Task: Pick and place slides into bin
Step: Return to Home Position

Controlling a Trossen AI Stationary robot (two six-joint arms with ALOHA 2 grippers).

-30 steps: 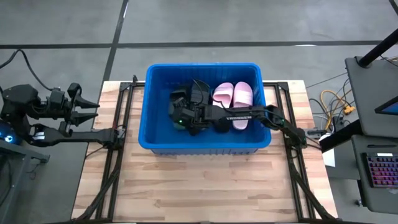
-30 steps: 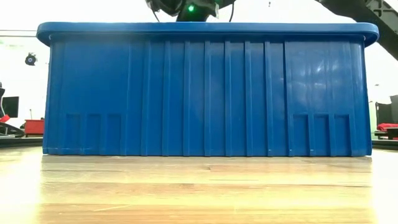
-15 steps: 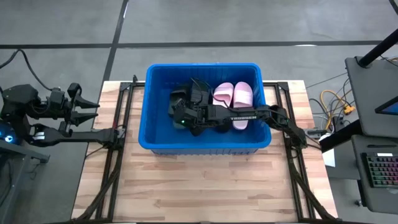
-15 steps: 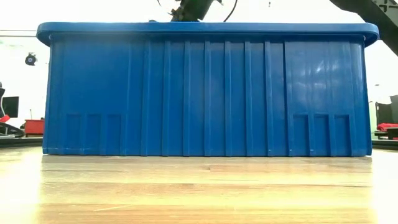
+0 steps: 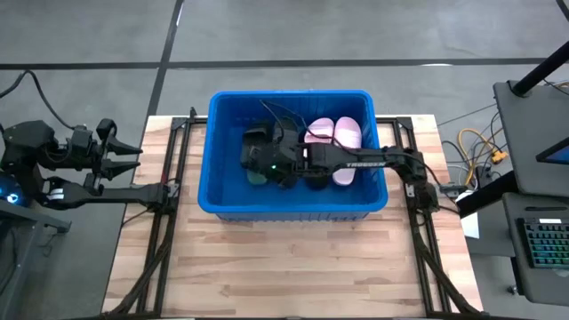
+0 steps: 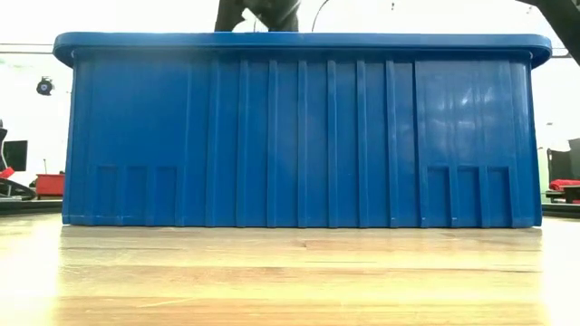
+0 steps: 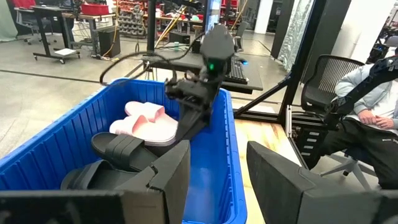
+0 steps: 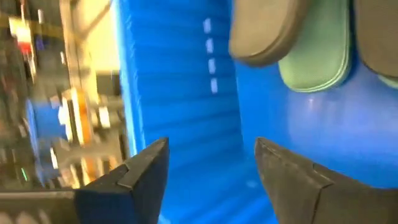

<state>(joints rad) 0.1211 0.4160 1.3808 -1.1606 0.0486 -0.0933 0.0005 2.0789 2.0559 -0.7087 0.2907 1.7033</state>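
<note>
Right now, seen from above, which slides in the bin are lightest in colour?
The pale pink pair, lying side by side in the bin's right half; the other slides visible are dark.

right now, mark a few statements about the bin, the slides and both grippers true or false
1. The pink slides lie inside the bin. True.
2. The right gripper is shut on a black slide. False: it is open and empty, over the bin.
3. The left gripper reaches into the bin. False: it waits open beyond the left edge of the table.
4. A green slide is in the bin. True.
5. The bin lies tipped on its side. False: it stands upright on the table.
</note>
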